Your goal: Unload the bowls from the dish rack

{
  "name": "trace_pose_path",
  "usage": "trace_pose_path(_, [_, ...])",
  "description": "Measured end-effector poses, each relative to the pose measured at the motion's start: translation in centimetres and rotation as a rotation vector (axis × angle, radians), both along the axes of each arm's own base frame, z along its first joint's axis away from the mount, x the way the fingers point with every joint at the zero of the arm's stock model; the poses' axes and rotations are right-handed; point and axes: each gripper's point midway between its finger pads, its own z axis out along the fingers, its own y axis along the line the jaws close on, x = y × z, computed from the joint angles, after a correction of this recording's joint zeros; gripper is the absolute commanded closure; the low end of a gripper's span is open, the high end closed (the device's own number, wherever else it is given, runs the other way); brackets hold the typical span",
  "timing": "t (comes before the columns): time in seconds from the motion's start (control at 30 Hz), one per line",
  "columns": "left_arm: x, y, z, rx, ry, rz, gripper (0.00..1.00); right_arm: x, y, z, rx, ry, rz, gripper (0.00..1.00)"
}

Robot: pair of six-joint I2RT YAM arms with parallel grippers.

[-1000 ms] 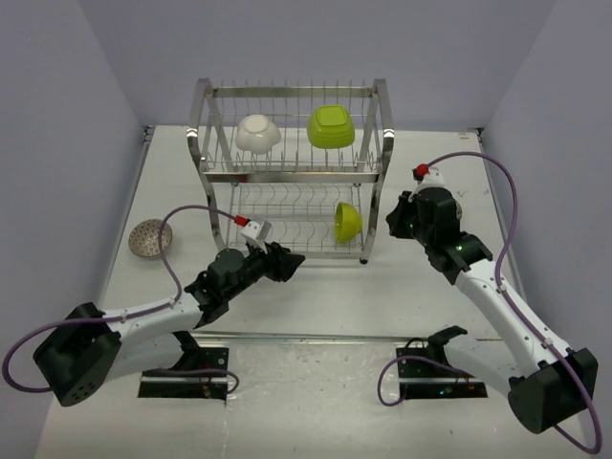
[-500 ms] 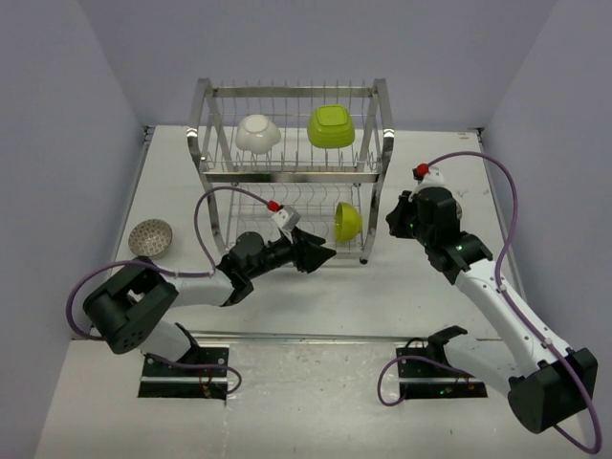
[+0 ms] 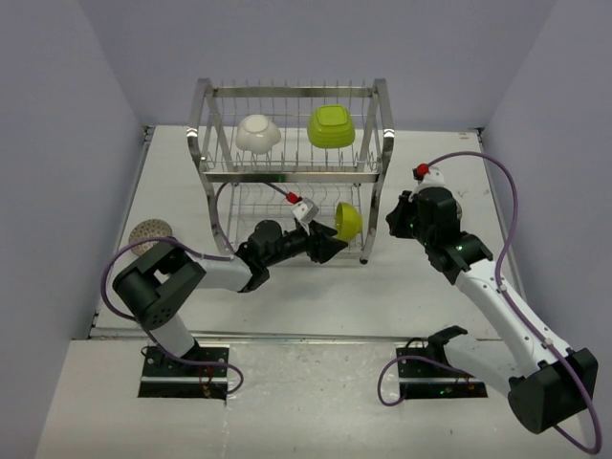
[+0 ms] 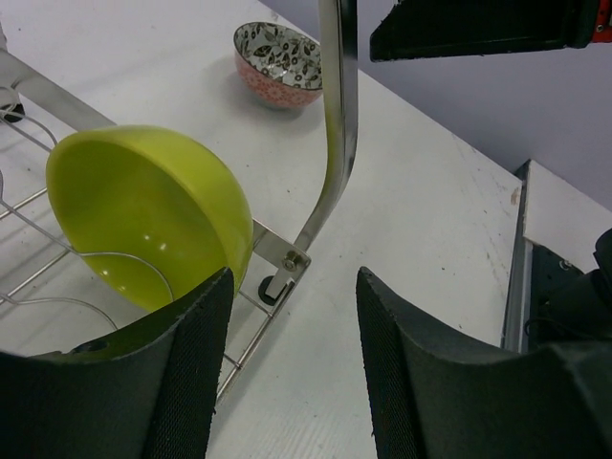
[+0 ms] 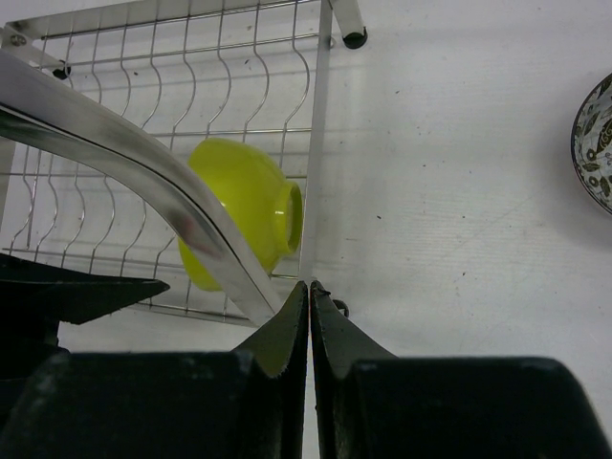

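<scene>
1. The round green bowl (image 4: pixel 143 206) is stood on edge in the lower tier of the rack (image 3: pixel 287 89), close by the right front post (image 4: pixel 337 115). Its mouth is turned toward the left arm's side, its foot toward the post.
2. The left hand (image 4: pixel 295 277) is part open and nothing is held. In its wrist view the bowl is seen ahead and off to the left of the gap, not between the fingers yet, so a shift that way is probably needed before the rim can be closed on.
3. The right hand (image 5: pixel 309 296) is pinched together and empty, parked outside the rack with that post between it and the bowl. So the left is judged nearer and better placed.
4. Up top, the white bowl (image 3: pixel 258 134) and the square green bowl (image 3: pixel 331 126) are sat on the upper tier. A patterned bowl (image 4: pixel 277 59) is already out on the desk (image 4: pixel 430 220).
</scene>
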Motion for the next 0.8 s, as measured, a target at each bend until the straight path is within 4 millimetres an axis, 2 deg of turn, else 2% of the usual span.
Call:
trace_pose_path(0.47, [2.8,-1.6,0.7,0.046,-0.073,0.022,0.46,-0.1,0.0,0.2,0.001,-0.005,0.001,0.98])
trace_pose_path(0.8, [4.2,-2.0,-2.1,0.101,-0.030,0.044,0.49,-0.3,-0.2,0.8,-0.001,-0.027,0.005,0.98])
